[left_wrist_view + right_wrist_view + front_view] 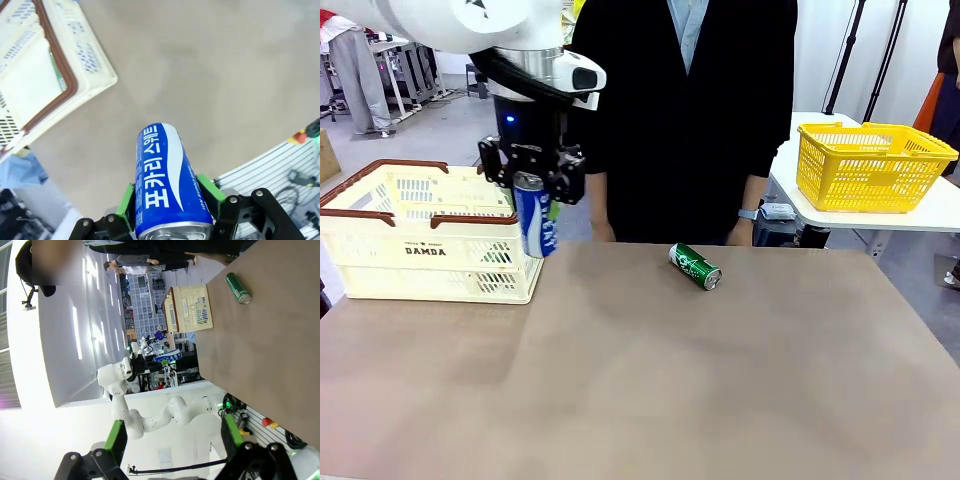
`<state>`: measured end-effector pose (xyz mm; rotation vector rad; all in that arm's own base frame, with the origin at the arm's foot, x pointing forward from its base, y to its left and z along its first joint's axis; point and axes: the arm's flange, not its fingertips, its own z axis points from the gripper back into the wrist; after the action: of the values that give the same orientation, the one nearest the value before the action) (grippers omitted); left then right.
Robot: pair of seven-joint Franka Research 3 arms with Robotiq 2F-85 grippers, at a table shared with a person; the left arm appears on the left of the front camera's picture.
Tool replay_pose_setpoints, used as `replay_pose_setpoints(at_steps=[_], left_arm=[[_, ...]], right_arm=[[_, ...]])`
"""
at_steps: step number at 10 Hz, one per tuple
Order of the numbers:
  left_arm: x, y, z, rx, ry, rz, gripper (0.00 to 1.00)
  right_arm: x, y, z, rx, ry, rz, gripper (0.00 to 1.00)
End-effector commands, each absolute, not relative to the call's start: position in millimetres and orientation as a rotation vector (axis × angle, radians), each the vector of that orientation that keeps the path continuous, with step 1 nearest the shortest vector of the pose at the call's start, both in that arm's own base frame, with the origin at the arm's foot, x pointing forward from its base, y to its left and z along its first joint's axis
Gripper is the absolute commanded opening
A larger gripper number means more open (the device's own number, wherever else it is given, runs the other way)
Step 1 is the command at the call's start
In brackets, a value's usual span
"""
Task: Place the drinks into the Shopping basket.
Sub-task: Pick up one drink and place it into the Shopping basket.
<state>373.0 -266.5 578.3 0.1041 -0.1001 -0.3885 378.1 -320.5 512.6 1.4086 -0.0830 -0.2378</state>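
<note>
My left gripper (532,182) is shut on a blue-and-white drink can (534,218), holding it by its top above the table just right of the Shopping basket (425,235). In the left wrist view the same can (167,182) stands between the green pads (125,202), with the cream basket's brown-rimmed corner (65,75) at upper left. A green can (695,266) lies on its side mid-table, near the person in black. It shows as a green can (238,288) in the right wrist view, where my right gripper (170,435) is open and holds nothing.
A yellow mesh basket (872,165) sits on a white side table at the back right. The person stands at the far edge with hands lowered behind the table. The brown tabletop (650,380) stretches bare in front.
</note>
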Motion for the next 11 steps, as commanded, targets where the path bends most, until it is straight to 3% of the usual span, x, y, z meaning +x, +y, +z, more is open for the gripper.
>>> replay_pose_setpoints(at_steps=[1, 2, 6, 7, 9, 11], left_arm=[[359, -254, 567, 0.025, -0.174, -0.399, 0.00], [373, -266, 578, 0.104, -0.100, -0.388, 0.00], [371, -265, 569, 0.105, -0.106, -0.406, 0.00], [391, -243, 587, 0.180, -0.078, -0.398, 0.00], [410, -186, 630, 0.196, -0.141, -0.456, 0.00], [437, -106, 656, 0.190, -0.300, -0.306, 0.00]], right_arm=[[377, -318, 515, 1.397, -0.078, -0.248, 1.00], [377, -318, 515, 1.397, -0.078, -0.248, 1.00], [377, -318, 515, 1.397, -0.078, -0.248, 1.00], [377, -318, 515, 1.397, -0.078, -0.248, 1.00], [377, -318, 515, 1.397, -0.078, -0.248, 1.00], [377, -318, 515, 1.397, -0.078, -0.248, 1.00]])
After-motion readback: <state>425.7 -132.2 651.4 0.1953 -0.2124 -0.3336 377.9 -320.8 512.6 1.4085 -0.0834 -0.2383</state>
